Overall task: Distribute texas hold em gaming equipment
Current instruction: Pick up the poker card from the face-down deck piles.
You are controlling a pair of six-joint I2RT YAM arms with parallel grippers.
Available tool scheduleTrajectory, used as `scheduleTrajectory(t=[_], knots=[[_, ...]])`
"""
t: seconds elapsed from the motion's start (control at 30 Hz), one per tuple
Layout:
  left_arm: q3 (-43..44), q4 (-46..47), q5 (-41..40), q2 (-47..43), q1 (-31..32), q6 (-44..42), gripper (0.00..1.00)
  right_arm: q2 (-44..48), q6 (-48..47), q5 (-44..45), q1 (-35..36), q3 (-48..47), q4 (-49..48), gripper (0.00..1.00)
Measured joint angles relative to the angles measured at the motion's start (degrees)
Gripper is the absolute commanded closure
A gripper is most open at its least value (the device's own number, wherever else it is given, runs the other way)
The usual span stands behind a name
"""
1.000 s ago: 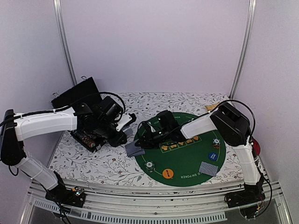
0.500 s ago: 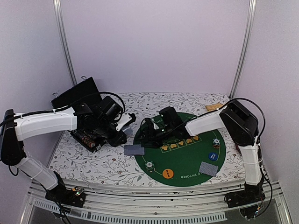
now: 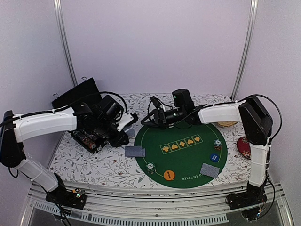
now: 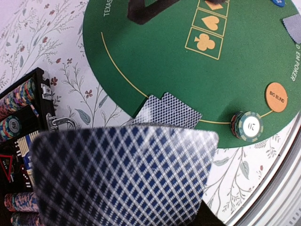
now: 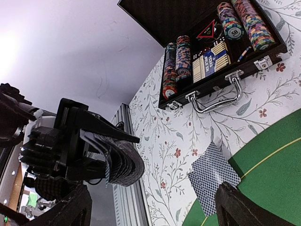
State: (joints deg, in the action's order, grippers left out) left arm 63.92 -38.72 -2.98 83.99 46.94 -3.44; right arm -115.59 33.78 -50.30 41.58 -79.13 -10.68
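My left gripper (image 3: 122,131) is shut on a fanned deck of blue-backed playing cards (image 4: 122,174), which hides its fingers in the left wrist view. The right wrist view shows that deck (image 5: 117,162) between the left jaws. Two dealt cards (image 3: 135,151) lie face down across the left edge of the green poker mat (image 3: 188,155). My right gripper (image 3: 151,118) hovers open and holds nothing, above the mat's far left edge and well back from those cards (image 5: 214,176). Another card pair (image 3: 210,170) lies near right. Chip stacks (image 3: 151,167) (image 3: 217,144), an orange disc (image 3: 169,175) and a blue disc (image 3: 214,157) sit on the mat.
An open black chip case (image 5: 216,52) with chip rows stands on the floral cloth left of the mat, under my left arm. A red round cushion (image 3: 244,144) and a tan mat (image 3: 226,124) lie by the right arm. Frame posts stand behind.
My right gripper opened, left the two cards at the mat's left edge, and drew back up toward the far side. The left arm and its deck stayed put.
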Motion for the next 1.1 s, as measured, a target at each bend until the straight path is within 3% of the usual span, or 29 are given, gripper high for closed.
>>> scheduleTrajectory(t=[0.33,0.8,0.93,1.1], knots=[[0.33,-0.09,1.27,-0.09,0.02,0.00,0.58,-4.52,2.60,-9.49,2.08,-2.73,-12.04,0.07],[0.66,-0.13,2.62,-0.09,0.02,0.28,0.58,-12.79,10.91,-8.04,4.68,-5.70,-21.73,0.10],[0.66,-0.13,2.89,-0.09,0.02,0.26,0.59,-13.55,11.91,-6.97,4.92,-7.69,-22.14,0.15],[0.66,-0.13,2.95,-0.09,0.02,0.22,0.59,-13.77,11.89,-5.35,4.92,-9.11,-21.81,0.29]])
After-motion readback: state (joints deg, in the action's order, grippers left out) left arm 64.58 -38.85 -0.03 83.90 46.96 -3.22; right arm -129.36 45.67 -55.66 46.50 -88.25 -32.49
